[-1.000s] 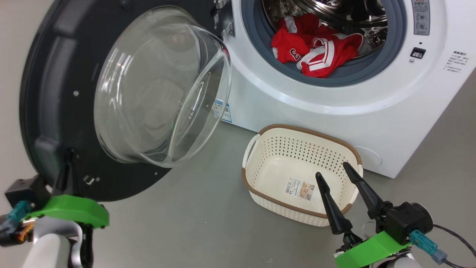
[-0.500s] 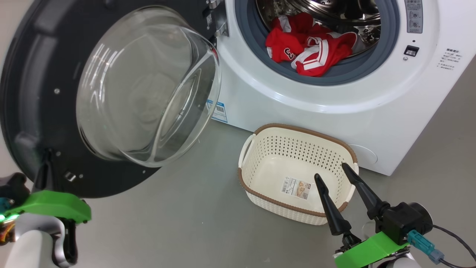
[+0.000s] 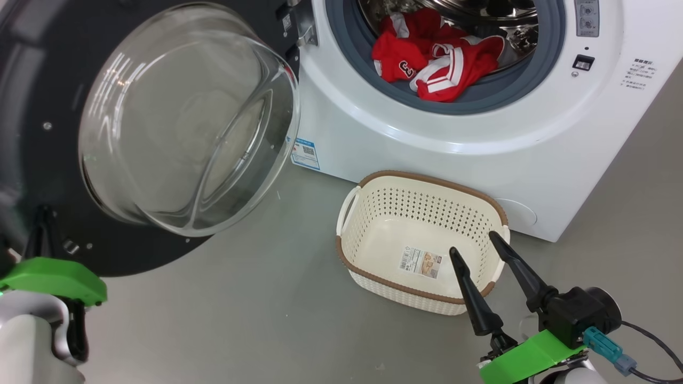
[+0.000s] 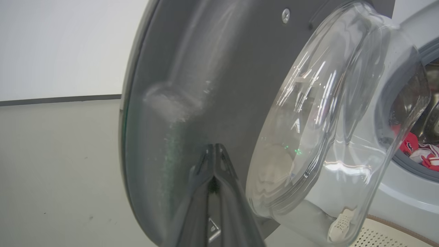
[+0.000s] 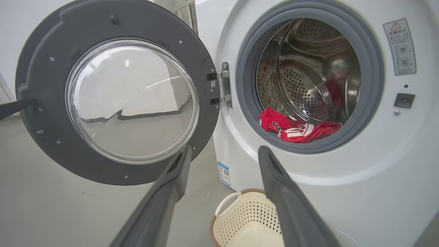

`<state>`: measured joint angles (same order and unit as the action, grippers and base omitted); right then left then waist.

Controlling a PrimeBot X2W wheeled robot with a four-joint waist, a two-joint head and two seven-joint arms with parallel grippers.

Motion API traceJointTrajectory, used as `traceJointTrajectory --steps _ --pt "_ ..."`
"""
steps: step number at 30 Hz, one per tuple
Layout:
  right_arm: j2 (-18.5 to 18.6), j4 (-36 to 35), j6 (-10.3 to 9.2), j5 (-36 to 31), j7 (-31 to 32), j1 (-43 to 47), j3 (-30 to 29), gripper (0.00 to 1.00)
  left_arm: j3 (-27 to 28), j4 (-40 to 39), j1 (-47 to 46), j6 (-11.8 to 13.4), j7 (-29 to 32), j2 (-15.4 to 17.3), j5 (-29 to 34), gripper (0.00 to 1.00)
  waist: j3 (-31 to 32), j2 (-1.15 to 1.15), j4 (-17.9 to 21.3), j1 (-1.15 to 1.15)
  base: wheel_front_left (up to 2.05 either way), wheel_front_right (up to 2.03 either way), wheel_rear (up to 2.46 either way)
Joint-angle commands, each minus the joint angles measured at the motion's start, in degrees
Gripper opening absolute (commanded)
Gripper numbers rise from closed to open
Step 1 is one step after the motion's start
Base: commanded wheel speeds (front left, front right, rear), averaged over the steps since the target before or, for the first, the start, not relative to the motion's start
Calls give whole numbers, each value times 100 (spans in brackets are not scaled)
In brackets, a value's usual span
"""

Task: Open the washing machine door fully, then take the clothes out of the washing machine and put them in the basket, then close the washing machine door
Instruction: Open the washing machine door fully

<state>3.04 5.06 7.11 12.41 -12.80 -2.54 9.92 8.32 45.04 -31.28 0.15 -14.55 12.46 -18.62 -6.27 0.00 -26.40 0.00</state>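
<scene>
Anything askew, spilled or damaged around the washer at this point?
Nothing stands out. The washing machine door hangs open and looks intact, the clothes lie bunched at the mouth of the washing machine, and the basket stands upright and empty before it.

The floor [image 3: 240,320] is smooth, matt and grey, with a few small specks and faint scuffs. The white washing machine [image 3: 427,144] stands on it, with a small blue sticker [image 3: 305,153] low on its front, close to the floor. Right in front of the machine, the cream basket [image 3: 427,210] with its brown rim sits upright on the floor. Whether the two touch cannot be told. The basket's walls are perforated, it has handles at the sides, and a paper label [image 3: 421,263] lies on its bottom
</scene>
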Motion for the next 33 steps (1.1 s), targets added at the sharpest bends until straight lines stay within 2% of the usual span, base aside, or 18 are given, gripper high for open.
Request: traceJointTrajectory --steps 1,13,25,26,27,33 --pt "-16 -186 37 -83 18 -53 124 100 252 19 -291 -18 -44 372 53 0 -27 0 15 0 0 0 0" --pt "-16 -198 37 -44 30 -70 91 100 519 -41 -274 -49 -44 284 315 0 -17 0 153 0 0 0 0" --pt "-16 -87 37 119 -83 -96 62 100 793 -1111 354 -181 -44 -205 562 0 84 0 228 0 0 0 0" --pt "-16 -77 37 132 -95 -99 49 100 786 -1244 434 -188 -44 -252 609 31 89 0 241 0 0 0 0" --pt "-16 -53 37 156 -115 -106 20 100 785 -1549 582 -199 -45 -370 667 100 98 0 275 0 0 0 0" --pt "-16 -7 37 165 -170 -176 -147 100 676 -2506 907 -378 -45 -669 709 100 112 0 413 0 0 0 0"
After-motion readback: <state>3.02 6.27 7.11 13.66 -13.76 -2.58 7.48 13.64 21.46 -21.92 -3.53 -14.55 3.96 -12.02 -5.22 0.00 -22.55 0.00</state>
